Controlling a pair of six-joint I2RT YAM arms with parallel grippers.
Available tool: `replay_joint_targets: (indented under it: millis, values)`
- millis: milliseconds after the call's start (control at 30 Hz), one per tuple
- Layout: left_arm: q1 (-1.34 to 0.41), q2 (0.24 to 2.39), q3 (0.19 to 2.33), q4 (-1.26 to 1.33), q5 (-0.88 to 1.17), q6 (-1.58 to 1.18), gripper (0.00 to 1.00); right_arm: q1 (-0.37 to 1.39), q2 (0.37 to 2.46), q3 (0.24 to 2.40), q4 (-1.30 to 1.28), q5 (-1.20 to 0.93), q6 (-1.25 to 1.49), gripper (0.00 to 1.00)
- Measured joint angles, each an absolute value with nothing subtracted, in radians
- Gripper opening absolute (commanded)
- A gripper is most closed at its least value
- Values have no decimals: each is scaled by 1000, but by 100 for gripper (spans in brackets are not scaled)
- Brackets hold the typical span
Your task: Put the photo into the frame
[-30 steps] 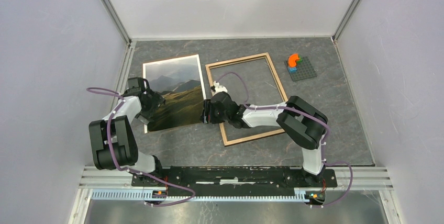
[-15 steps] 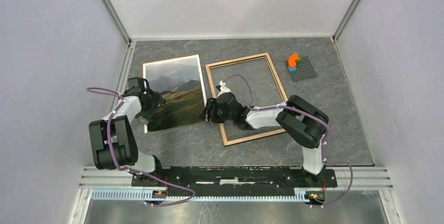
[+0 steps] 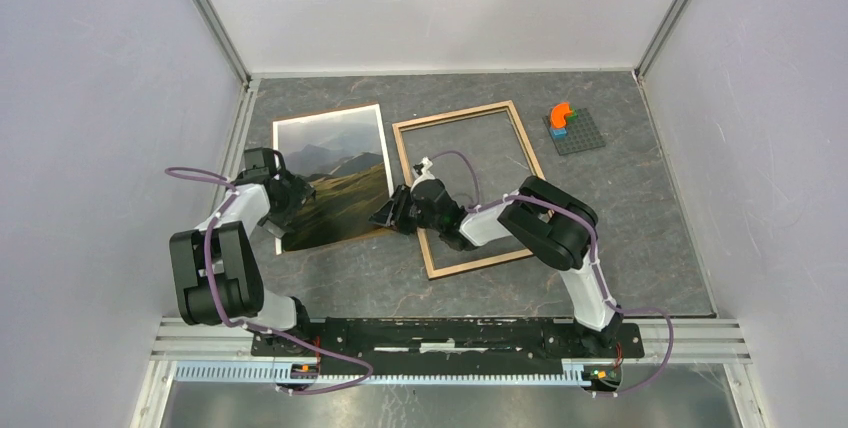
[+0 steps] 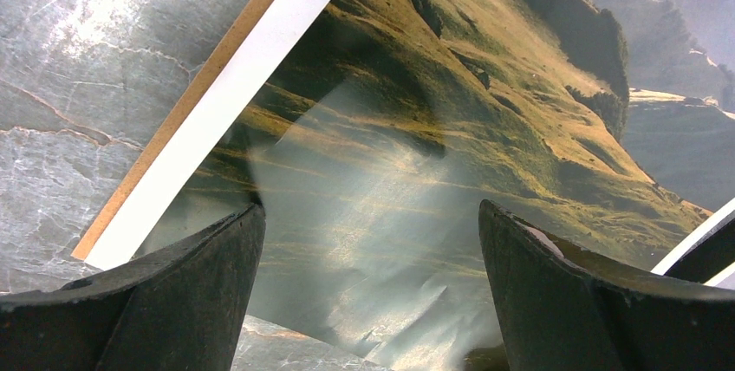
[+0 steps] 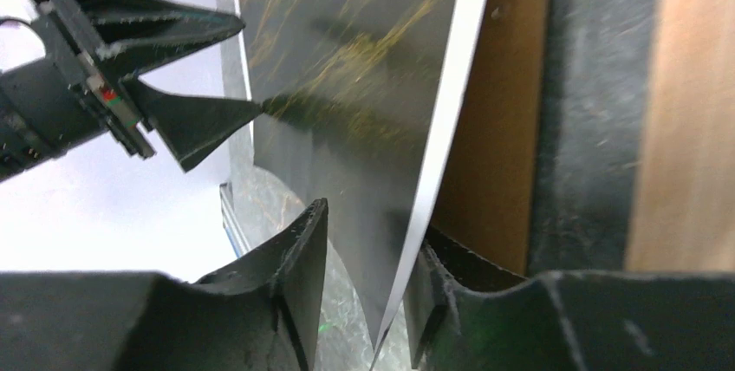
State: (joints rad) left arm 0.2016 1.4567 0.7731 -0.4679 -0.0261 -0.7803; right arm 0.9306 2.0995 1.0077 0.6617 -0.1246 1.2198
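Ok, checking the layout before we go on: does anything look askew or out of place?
The photo sits off-centre on its backing board, which shows along one side. Its near corner by the frame is raised off the board, between the right gripper's fingers. Nothing looks torn or spilled.
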Motion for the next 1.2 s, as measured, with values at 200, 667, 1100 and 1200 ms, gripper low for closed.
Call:
replay_joint_targets:
  millis: [200, 667, 1100, 1200]
  values:
    - [176, 1419, 762, -470, -54, -765, 100, 898, 2110, 1031, 647, -64, 1215, 15]
    - [-106, 810, 766, -409, -157, -542, 100, 701, 1615, 1122, 125, -73, 613, 0]
    - [-133, 785, 748, -358, 108, -455, 100, 808, 1315, 1567, -662, 494, -120, 0]
    - [-134, 785, 748, -381, 43, -456, 100, 934, 1414, 1558, -803, 635, -67, 0]
